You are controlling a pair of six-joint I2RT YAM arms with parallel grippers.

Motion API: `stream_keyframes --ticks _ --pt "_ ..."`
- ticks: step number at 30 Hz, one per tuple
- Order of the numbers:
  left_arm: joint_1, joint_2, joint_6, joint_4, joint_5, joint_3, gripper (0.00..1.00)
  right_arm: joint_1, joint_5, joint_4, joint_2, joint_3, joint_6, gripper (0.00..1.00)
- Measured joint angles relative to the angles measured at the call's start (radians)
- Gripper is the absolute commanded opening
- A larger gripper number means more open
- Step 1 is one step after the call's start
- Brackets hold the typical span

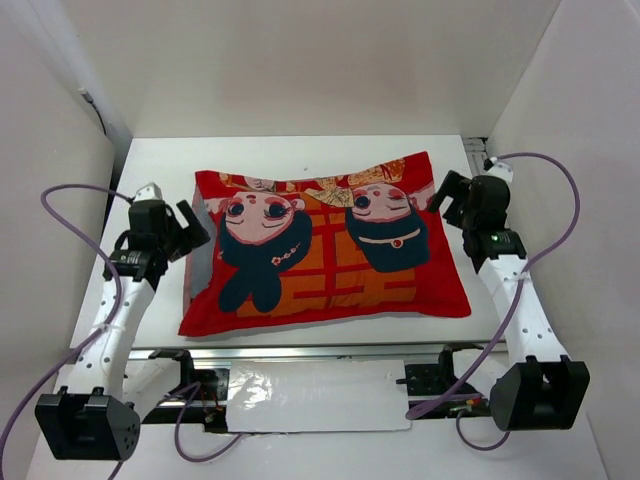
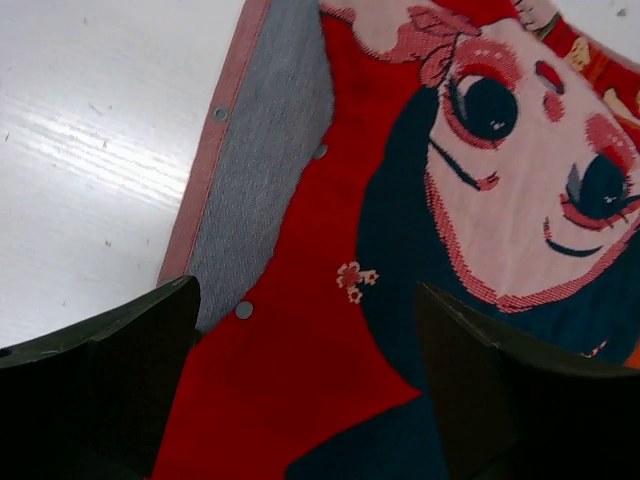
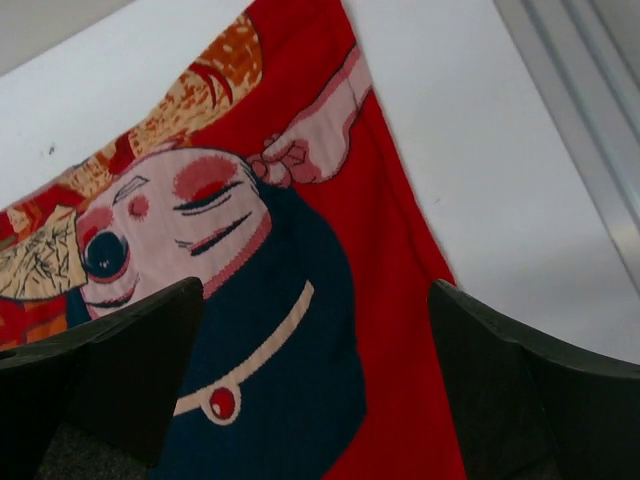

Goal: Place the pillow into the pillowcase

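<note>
Pillowcase [image 1: 325, 250] lies face-up across the table [image 1: 300, 155]. No pillow in view, and the case looks filled, so I'd judge it's inside. Left gripper [image 1: 192, 228] hangs spread over the open end, where the grey flap [image 2: 265, 150] shows. Right gripper [image 1: 447, 197] is spread too, at the far end. To finish well, pinch the flap's hem only and tuck it without dragging the case.

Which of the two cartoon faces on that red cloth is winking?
The right face, by the right gripper: one eye is shut and a red jewel sits on its hairband. The left face, by the left gripper, has both eyes open.
</note>
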Motion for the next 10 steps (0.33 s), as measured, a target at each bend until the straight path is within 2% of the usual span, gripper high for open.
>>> stream_keyframes --ticks 10 --pt "-0.064 -0.087 -0.064 0.01 -0.018 -0.055 1.0 0.0 -0.068 -0.009 -0.03 -0.028 0.001 1.0"
